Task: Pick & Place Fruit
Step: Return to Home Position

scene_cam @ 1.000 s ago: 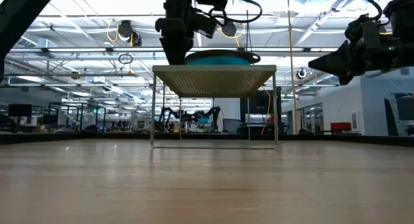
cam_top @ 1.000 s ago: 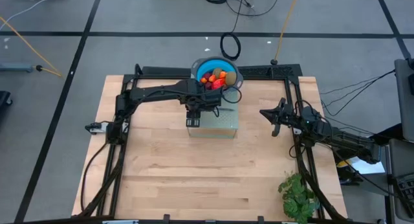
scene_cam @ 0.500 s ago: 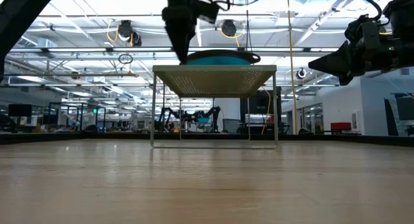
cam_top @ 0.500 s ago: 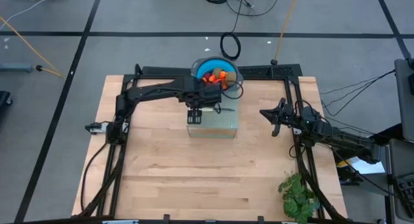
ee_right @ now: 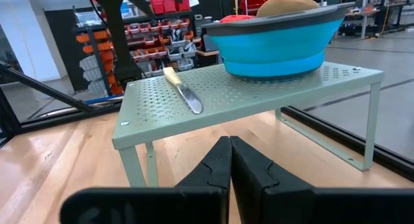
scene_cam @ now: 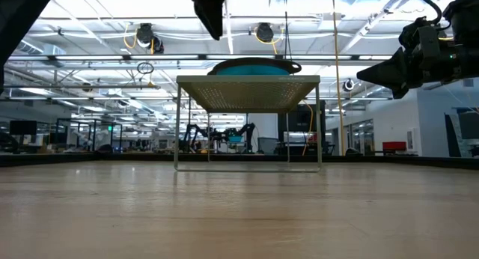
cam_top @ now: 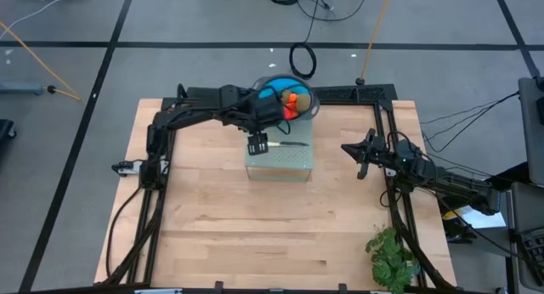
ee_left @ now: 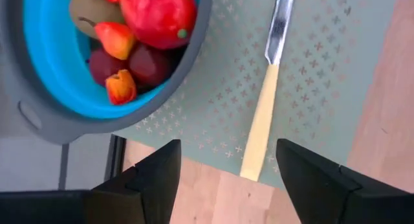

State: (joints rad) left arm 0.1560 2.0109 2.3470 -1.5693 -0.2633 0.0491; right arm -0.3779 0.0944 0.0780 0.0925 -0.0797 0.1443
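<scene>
My left gripper [cam_top: 257, 144] hangs above the green shelf [cam_top: 287, 164], its fingers apart and holding nothing, near the yellow knife [ee_left: 262, 130] that lies there. The fruit [ee_left: 155, 13] sits in the blue strainer bowl [ee_left: 45, 75] on this shelf. My right gripper [cam_top: 352, 149] waits at the table's right side, fingers together.

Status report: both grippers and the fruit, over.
Left gripper open, empty, above shelf. Right gripper shut, off to shelf's right. Fruit in blue strainer bowl on shelf; yellow-handled knife beside it, apart.

Robotics lab, other robot arms [scene_cam: 218, 135] at far benches, red storage bins [ee_right: 169, 4]
</scene>
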